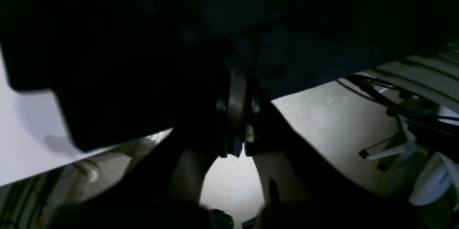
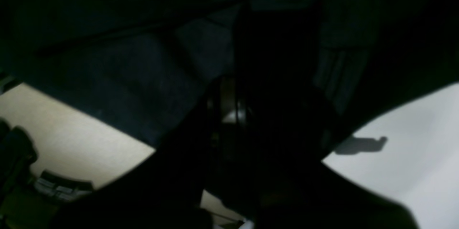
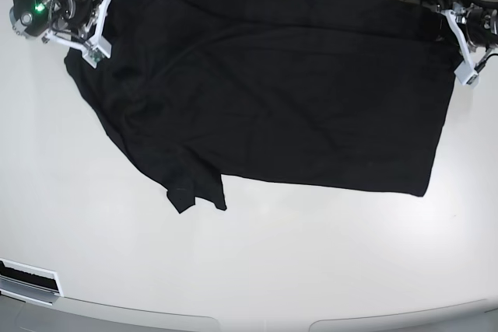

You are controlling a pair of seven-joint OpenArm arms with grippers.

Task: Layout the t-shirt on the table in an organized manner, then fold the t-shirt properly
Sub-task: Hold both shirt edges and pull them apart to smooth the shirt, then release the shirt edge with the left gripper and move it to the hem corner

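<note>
1. the left gripper (image 3: 465,68) sits at the far right edge of the base view, jaws closed; in its wrist view the fingers (image 1: 236,103) pinch black cloth, so it appears to grip a corner of the t-shirt (image 3: 272,91).
2. the right gripper (image 3: 87,44) sits at the far left of the base view, also closed; its wrist view is too dark to show the pinch clearly, but dark fabric hangs right over the jaws, so it likely holds the opposite corner.
3. the shirt is stretched between the two grippers along the far edge of the table (image 3: 257,270), its long axis running left to right, body draping toward the camera.
4. one sleeve (image 3: 194,192) lies bunched at the near left, closer to the right arm.
5. judgement: layout is in progress; the cloth lies inboard and nearer the camera from each gripper, so any drag should pull both corners evenly to keep the far edge straight.
</note>
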